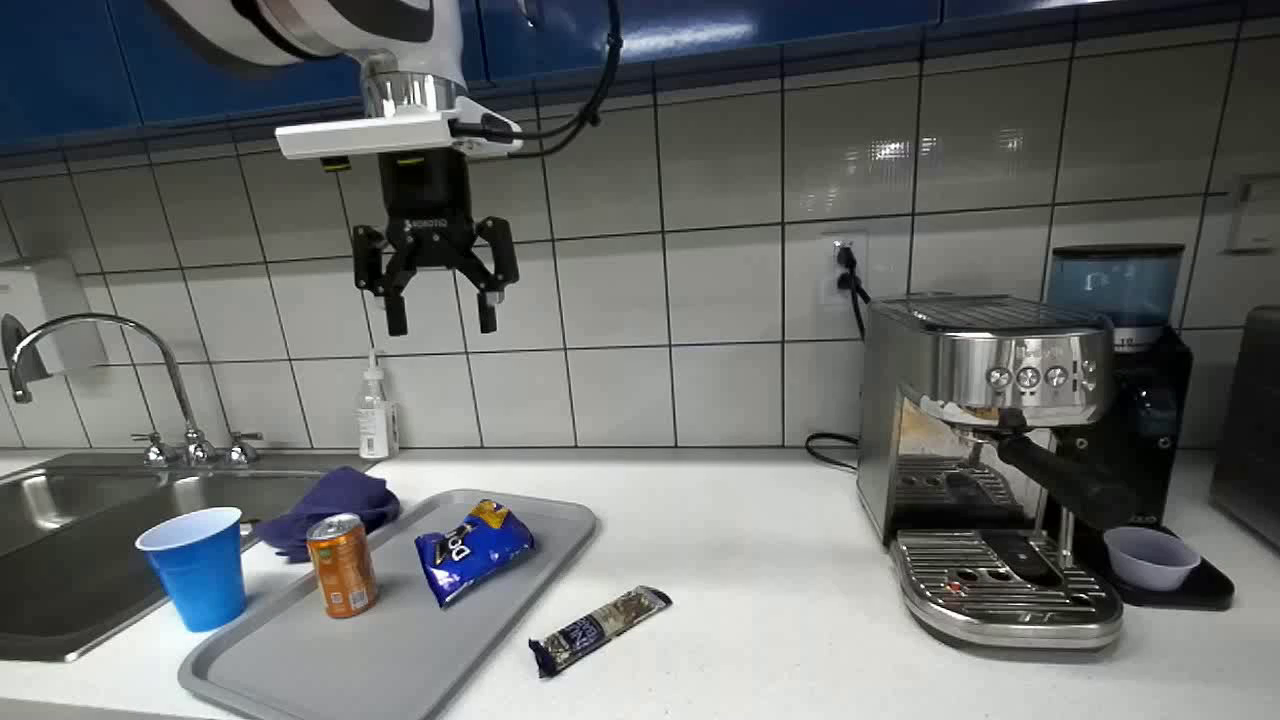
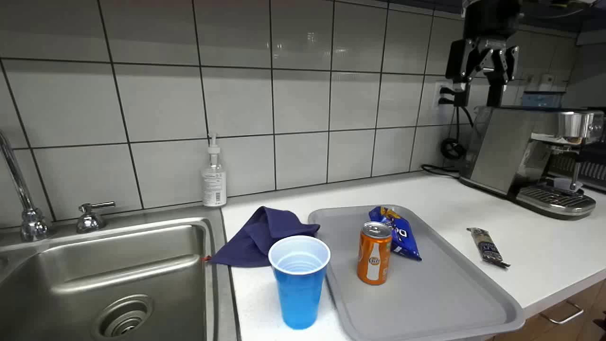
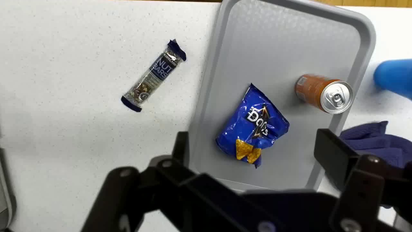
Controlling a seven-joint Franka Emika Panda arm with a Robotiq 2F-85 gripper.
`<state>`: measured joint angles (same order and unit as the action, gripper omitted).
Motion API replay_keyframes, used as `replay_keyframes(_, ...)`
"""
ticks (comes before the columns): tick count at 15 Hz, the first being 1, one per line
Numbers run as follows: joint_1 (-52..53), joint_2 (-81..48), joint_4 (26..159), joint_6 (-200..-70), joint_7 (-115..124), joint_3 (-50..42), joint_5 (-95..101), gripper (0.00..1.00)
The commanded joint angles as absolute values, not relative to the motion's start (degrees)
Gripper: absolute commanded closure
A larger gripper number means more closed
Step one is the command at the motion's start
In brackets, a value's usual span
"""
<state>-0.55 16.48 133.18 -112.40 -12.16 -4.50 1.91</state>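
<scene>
Black two-finger gripper (image 1: 442, 315) spread wide, nothing grasped yet; well below its fingers (image 1: 396, 317), blue foil chip bag (image 3: 254, 127) and orange metal can (image 3: 313, 88) sit on grey plastic tray (image 3: 299, 45), slim wrapped nut bar (image 3: 154, 75) outside it

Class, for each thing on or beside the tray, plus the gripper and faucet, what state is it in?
Gripper: open, holding nothing
Tray: flat, right side up
Chip bag: lying on the tray, apparently unopened
Orange can: upright on the tray, pull tab attached
Nut bar: lying down, wrapped
Blue cup: upright, uncovered
Purple cloth: crumpled
Faucet: no water seen running
</scene>
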Motion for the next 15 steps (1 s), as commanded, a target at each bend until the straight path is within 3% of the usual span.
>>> replay_keyframes(1, -0.8, 16.41, 133.1, -112.29, -12.21, -4.25, 1.84, 0.0)
replay_keyframes(15, -0.57, 15.41, 133.25, -117.33, -12.74, -4.06, 2.45, 0.0)
